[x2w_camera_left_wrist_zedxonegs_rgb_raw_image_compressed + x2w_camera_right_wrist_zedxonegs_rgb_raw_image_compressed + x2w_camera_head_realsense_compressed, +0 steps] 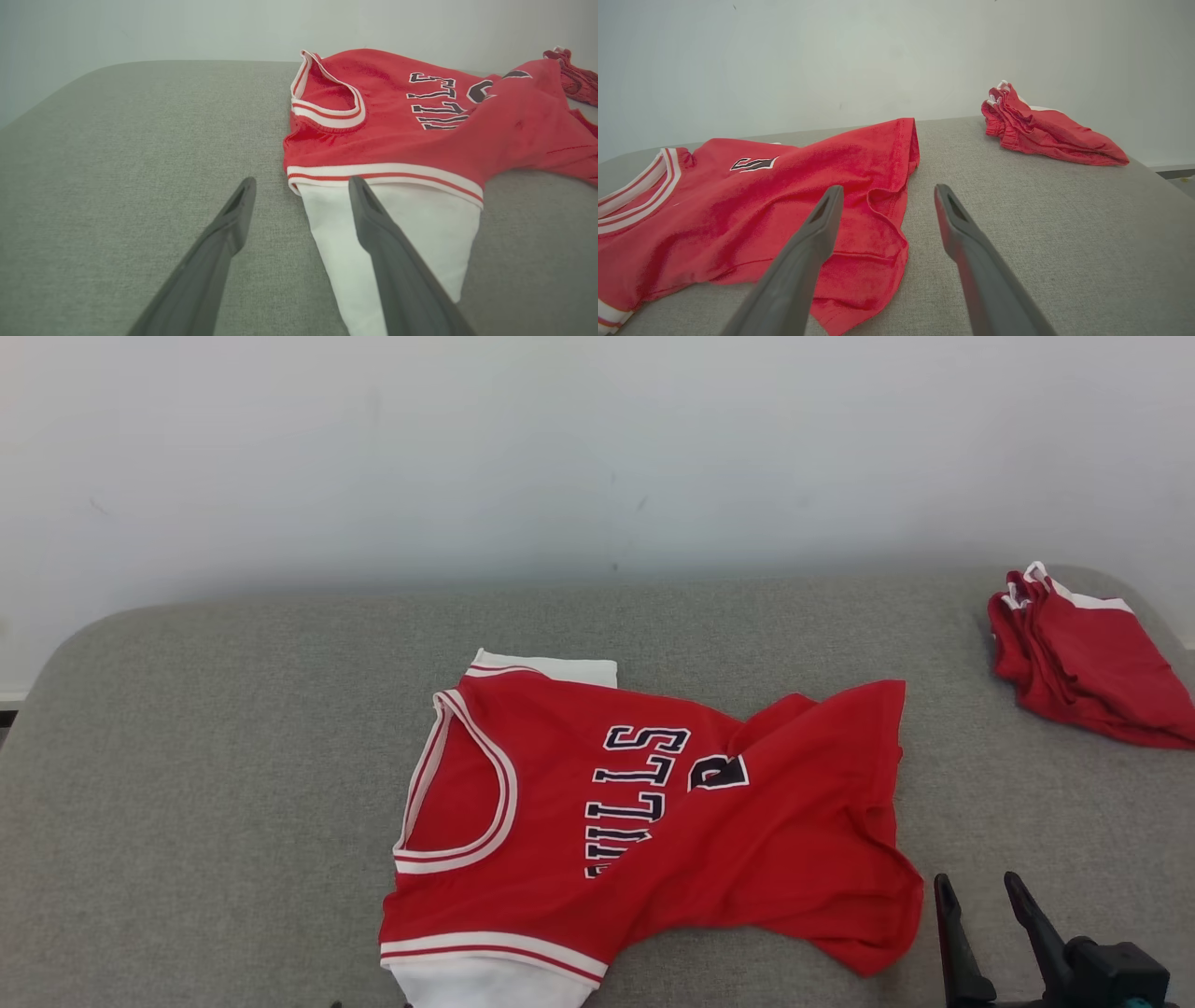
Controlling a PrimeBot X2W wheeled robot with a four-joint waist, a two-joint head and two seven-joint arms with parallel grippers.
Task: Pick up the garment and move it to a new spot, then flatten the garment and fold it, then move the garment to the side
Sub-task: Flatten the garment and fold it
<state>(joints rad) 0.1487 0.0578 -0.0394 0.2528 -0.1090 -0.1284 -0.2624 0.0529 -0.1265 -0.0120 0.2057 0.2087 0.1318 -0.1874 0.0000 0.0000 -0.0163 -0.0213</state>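
Left end effector [302,183] spread, at jersey [397,144] sleeve | right end effector [887,188] spread

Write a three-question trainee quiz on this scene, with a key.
1. True or false: the jersey lies fully flat.
2. The red pile sits at the surface's: A) far right, B) far left, C) centre.
3. Fill in: on the right gripper, the jaws are ____.
Key: 1 false, one end is bunched up; 2 A; 3 open.
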